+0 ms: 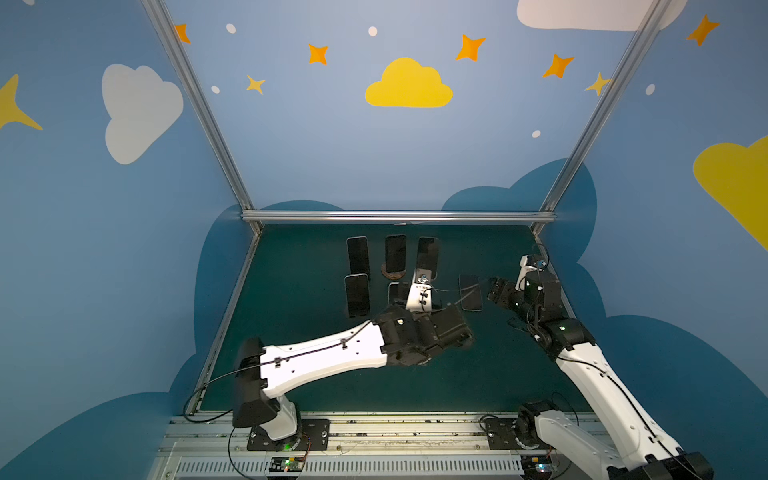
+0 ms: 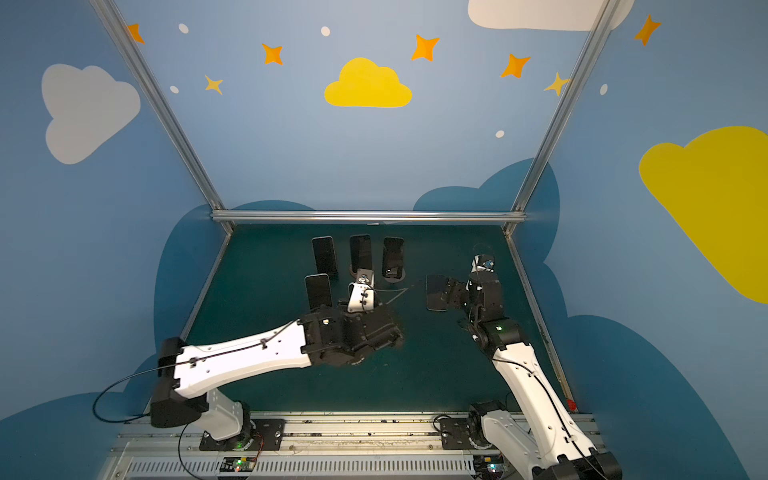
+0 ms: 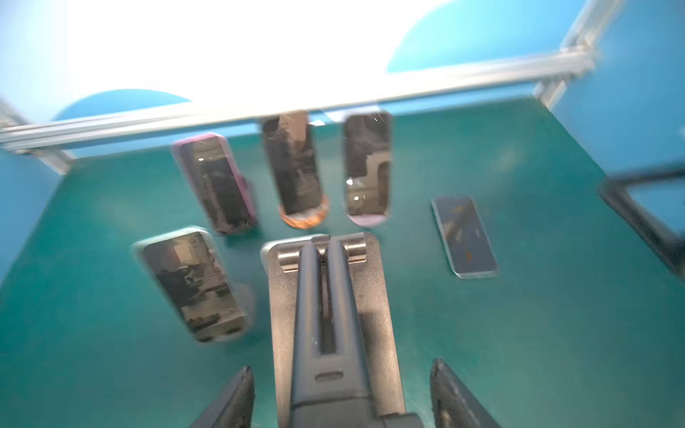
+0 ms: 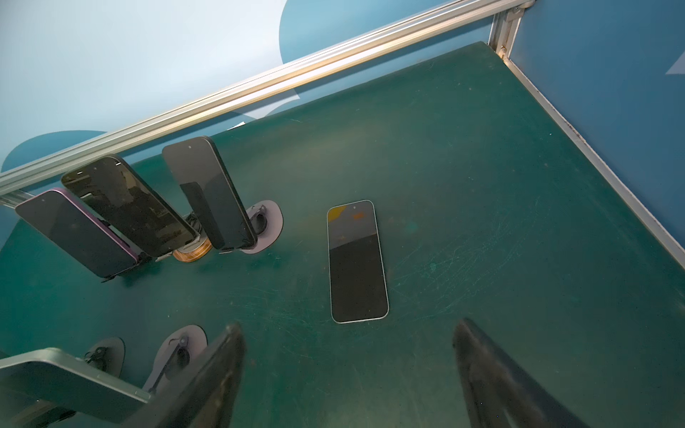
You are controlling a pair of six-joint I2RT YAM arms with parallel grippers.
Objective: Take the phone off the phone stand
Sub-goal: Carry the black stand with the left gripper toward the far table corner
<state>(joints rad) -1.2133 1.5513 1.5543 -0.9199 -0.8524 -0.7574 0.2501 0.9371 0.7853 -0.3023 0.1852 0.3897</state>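
Note:
Several dark-screened phones lean on stands: three in the back row (image 1: pixel 358 254) (image 1: pixel 395 253) (image 1: pixel 428 257) and one at the front left (image 1: pixel 357 295). Beside that one leans another phone, its screen mirroring a silver plate with a dark grey arm. My left gripper (image 3: pixel 341 367) is open, a finger on each side of this phone and apart from it. In both top views its fingers are hidden under the wrist. A further phone (image 4: pixel 357 263) (image 1: pixel 470 292) lies flat on the mat. My right gripper (image 4: pixel 348 333) (image 1: pixel 491 291) hangs open and empty next to its right edge.
The green mat (image 1: pixel 299 316) is fenced by aluminium rails at the back (image 1: pixel 399 216) and along both sides. The middle back phone sits on a round wooden base (image 4: pixel 192 254). The left wrist view is blurred.

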